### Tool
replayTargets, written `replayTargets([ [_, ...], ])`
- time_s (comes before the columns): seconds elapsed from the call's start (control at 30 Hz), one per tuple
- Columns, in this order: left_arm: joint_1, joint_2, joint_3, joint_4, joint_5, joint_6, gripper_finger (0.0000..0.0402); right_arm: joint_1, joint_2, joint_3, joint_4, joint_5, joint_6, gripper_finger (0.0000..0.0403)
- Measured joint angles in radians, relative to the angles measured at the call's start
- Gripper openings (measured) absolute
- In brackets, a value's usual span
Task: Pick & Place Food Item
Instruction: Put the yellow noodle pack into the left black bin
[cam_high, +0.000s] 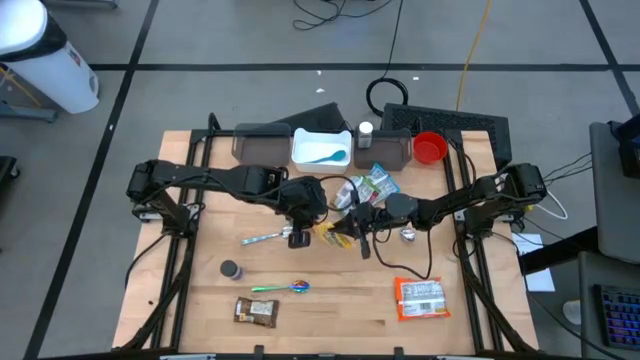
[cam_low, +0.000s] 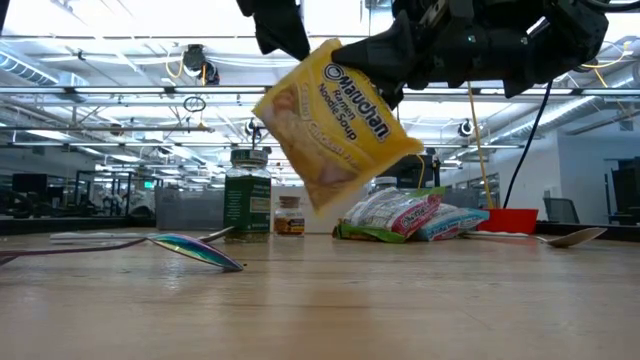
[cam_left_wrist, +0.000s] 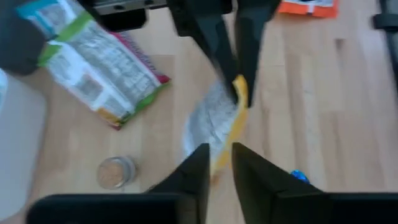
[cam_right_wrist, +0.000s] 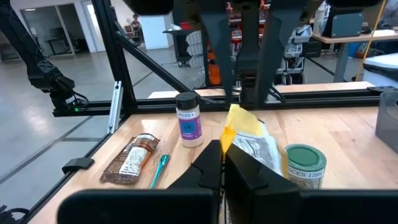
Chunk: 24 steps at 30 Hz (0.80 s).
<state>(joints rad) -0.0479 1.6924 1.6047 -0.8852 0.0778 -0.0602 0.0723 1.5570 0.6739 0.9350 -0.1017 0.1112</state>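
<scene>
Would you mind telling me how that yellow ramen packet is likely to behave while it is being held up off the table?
The ramen packet hangs tilted above the table, pinched at its edge by the right pincer, so it probably feels light. Its film looks crinkled, likely floppy around a stiff noodle block. The glossy wrapper may slip.
</scene>
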Motion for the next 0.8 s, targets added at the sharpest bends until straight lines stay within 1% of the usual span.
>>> replayTargets([
  [0.1,0.014,0.000,0.000,-0.002,0.051,0.009,0.0127,0.000,0.000,0.000,-0.007,0.000,-0.002,0.0000],
  [0.23,0.025,-0.003,0.000,-0.029,0.052,0.005,0.0166,0.000,0.000,0.000,-0.006,0.000,-0.003,0.0000],
  [0.33,0.028,-0.005,0.000,-0.092,0.052,0.005,0.0183,0.000,0.000,0.000,-0.007,0.000,-0.008,0.0000],
  [0.47,0.024,-0.005,-0.001,-0.164,0.053,-0.034,0.0195,0.000,0.000,0.000,-0.008,0.000,-0.017,0.0000],
  [0.73,-0.030,-0.005,-0.001,-0.162,0.050,-0.092,0.0198,-0.002,0.000,0.000,-0.038,0.001,-0.019,0.0000],
  [0.8,-0.052,-0.005,-0.001,-0.159,0.021,-0.100,0.0198,-0.002,0.000,0.000,-0.035,0.001,-0.019,0.0000],
])
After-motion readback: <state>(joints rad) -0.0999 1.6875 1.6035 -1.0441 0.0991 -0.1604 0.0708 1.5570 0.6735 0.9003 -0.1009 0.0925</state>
